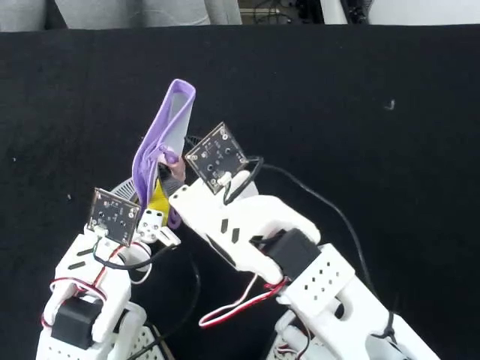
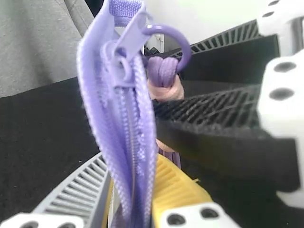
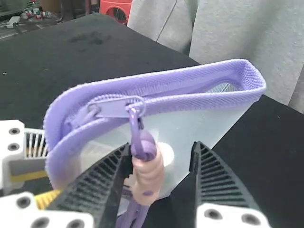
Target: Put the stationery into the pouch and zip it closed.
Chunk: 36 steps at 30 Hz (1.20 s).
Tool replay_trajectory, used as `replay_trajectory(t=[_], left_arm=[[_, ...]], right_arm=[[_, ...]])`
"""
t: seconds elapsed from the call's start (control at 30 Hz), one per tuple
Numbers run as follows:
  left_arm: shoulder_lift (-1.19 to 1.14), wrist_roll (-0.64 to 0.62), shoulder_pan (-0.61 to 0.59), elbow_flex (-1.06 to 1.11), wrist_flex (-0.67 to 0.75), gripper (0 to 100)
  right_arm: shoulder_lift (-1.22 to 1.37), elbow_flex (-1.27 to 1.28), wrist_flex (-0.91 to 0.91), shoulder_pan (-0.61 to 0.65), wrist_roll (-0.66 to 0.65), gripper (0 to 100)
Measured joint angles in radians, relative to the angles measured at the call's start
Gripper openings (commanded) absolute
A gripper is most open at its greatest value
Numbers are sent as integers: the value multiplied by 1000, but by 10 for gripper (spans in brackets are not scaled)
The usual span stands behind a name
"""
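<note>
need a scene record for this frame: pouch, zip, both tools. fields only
pouch: purple zip pouch, held up over the black table
left tool: shut on one end of the pouch
right tool: jaws apart, on either side of the pull cord
zipper slider: toward the end that the left tool holds
zip: still open; its two bands are apart from the slider to the far end

The high camera looked steeply down over the black counter (image 1: pixel 375 90). Both wrist cameras faced the purple pouch (image 2: pixel 118 142) from very close, and all three views shared it.
</note>
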<state>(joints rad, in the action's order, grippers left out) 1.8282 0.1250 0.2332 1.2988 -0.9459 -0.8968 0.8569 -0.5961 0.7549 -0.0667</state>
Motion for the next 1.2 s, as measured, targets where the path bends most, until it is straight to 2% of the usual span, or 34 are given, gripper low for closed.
replay_trajectory(t=[0.1,0.27,0.4,0.63,0.87,1.2], left_arm=[[0,0,0,0,0,28],[0,0,0,0,0,28],[0,0,0,0,0,28],[0,0,5,0,0,28],[0,0,5,0,0,28],[0,0,5,0,0,28]], right_arm=[[0,0,-26,0,0,185],[2,0,-32,0,0,42],[2,0,-32,0,0,12],[-38,-26,-133,-11,-11,11],[-195,-89,-161,-97,-195,11],[-147,-192,-164,-143,-295,11]])
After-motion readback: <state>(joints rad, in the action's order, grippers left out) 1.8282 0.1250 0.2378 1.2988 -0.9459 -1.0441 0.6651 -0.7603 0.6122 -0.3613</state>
